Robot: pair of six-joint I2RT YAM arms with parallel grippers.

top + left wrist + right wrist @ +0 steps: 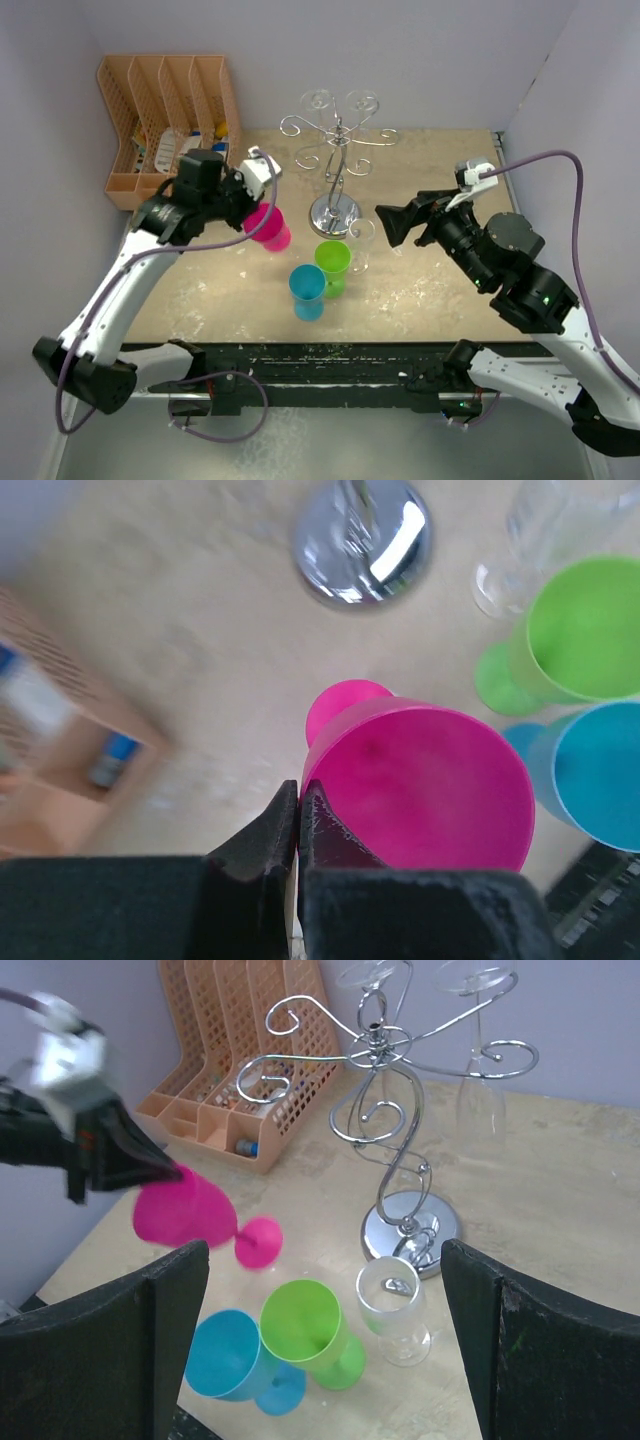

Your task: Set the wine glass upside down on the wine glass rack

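The pink wine glass looks like plastic. I think it is light and will not break easily, but it is smooth, so it could slip. The stem is thin and the foot is round and flat. The foot is the part that has to slide into a curly arm of the wine glass rack. So the bowl or the rim is a good place to hold it, because that leaves the foot free.

The left gripper has its jaws pinched almost closed on the rim of the pink glass. The thin wall of the bowl is squeezed between them. The glass is tipped over on its side, with its mouth toward the arm and its foot pointing away. The foot does not touch the bench.

In the top view the pink glass is at about 9 o'clock from the shiny round base of the rack, quite near it. It is not upside down yet and not on the rack yet.

The right gripper has its jaws wide open and holds nothing. It points at a clear glass, which stands at 4 o'clock from the base. That one looks like real glass and could break, so it needs a soft touch.
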